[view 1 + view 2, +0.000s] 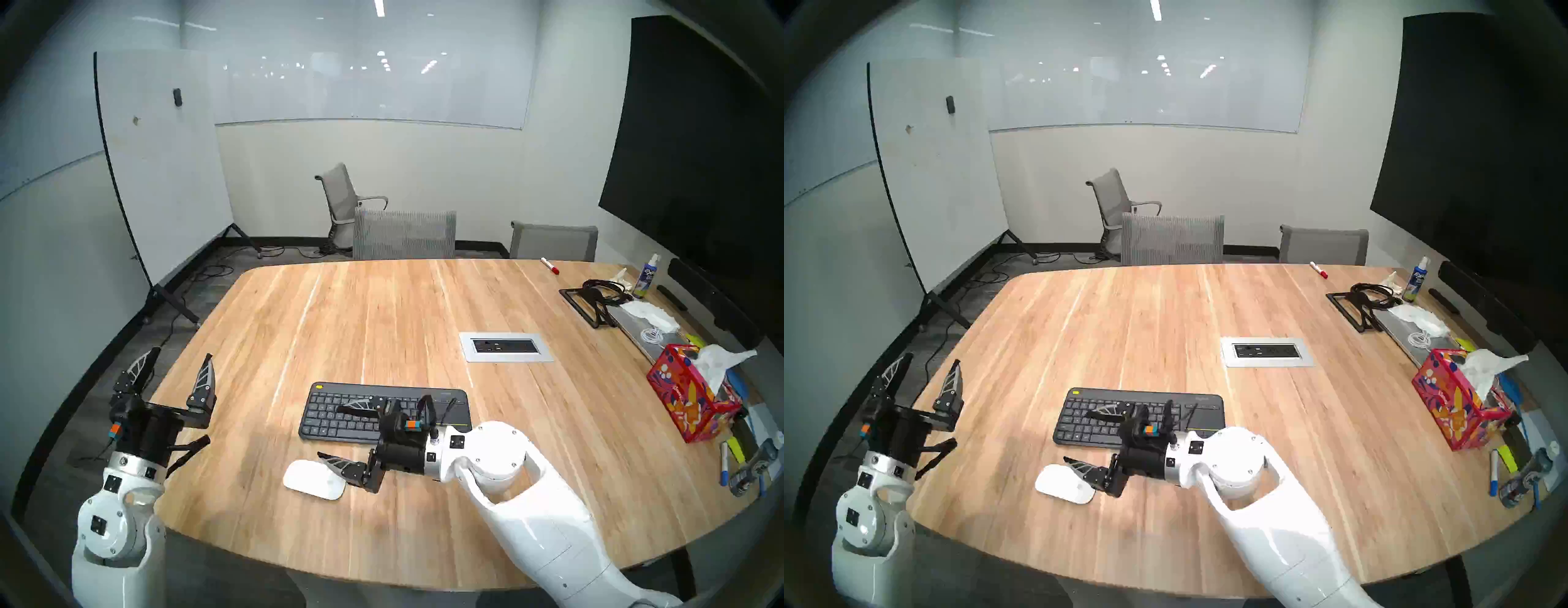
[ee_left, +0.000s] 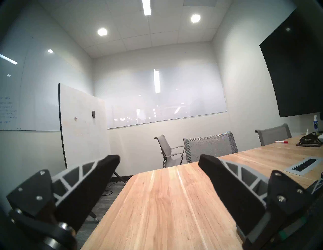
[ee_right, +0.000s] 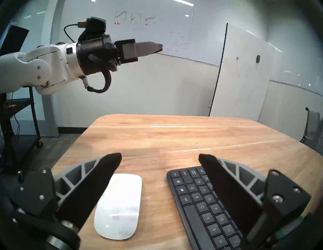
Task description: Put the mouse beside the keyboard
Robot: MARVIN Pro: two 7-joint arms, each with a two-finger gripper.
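Bright ceiling lights [image 2: 146, 7] overhead glare off the far whiteboard [image 2: 166, 97]. Soft shadows fall on the table [image 1: 382, 318]; every view bends and darkens at its rim, slightly blurred.

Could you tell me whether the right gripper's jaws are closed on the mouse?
No, the right gripper stands open, with the mouse lying free on the table.

I am counting one mouse [image 1: 313, 479] and one keyboard [image 1: 339, 418] lying under my right gripper [image 1: 329, 432], plus one tissue box [image 1: 687, 399] far off behind its wrist. I am seeing three grey chairs [image 1: 405, 234] past the table's [image 1: 382, 322] far edge, well ahead of my left gripper [image 1: 178, 361]. I am also making out one red-capped marker [image 1: 550, 266], one spray bottle [image 1: 648, 276] and one power outlet panel [image 1: 505, 347].
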